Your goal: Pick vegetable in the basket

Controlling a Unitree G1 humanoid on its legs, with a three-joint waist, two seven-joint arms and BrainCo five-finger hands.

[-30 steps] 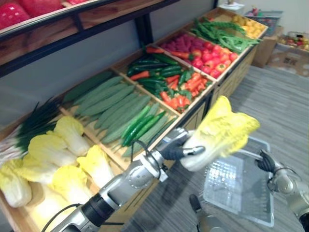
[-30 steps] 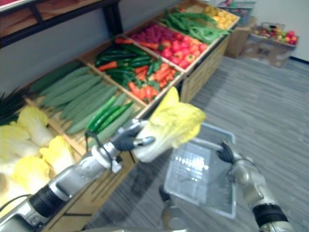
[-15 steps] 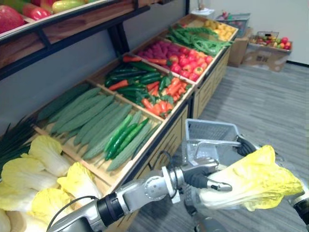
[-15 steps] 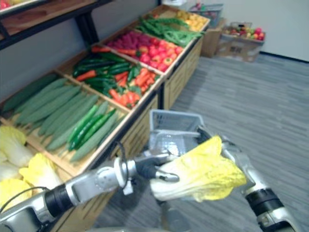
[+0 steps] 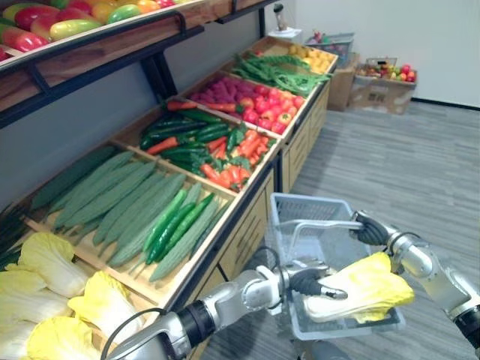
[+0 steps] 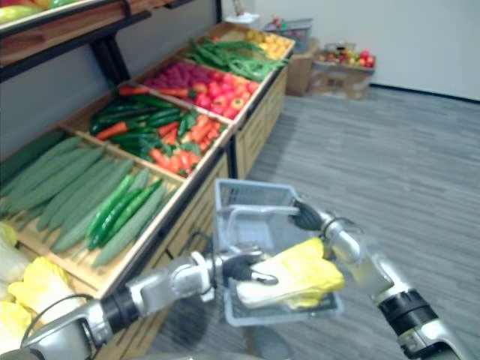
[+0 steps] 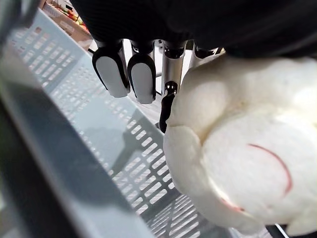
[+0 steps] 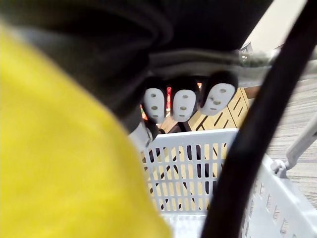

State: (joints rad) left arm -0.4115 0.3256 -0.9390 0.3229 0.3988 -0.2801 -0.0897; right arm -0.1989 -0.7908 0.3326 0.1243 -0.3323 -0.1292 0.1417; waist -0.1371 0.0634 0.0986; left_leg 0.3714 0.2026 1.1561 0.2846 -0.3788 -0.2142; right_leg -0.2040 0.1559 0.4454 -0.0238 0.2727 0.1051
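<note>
Left hand [image 5: 306,282] is closed on a cabbage [image 5: 364,289], gripping its white stalk end with the thumb laid across it; the yellow leaves point away to the robot's right. The cabbage sits low across the near end of a grey basket [image 5: 304,210], with its leaves overlapping the right rim; whether it rests on the basket's bottom cannot be told. In the left wrist view the fingers [image 7: 141,79] reach past the pale stalk toward the basket's mesh wall.

Right hand [image 5: 370,228] is curled round one end of the basket's handle [image 5: 319,224], holding the basket above the grey floor [image 5: 375,157], just beside a wooden stand [image 5: 247,225]. The stand's compartments run away from the robot in a row; more cabbages [image 5: 49,262] lie in the nearest one, then cucumbers [image 5: 124,199], then red and green peppers [image 5: 217,146]; further compartments of red and green produce lie beyond them.
</note>
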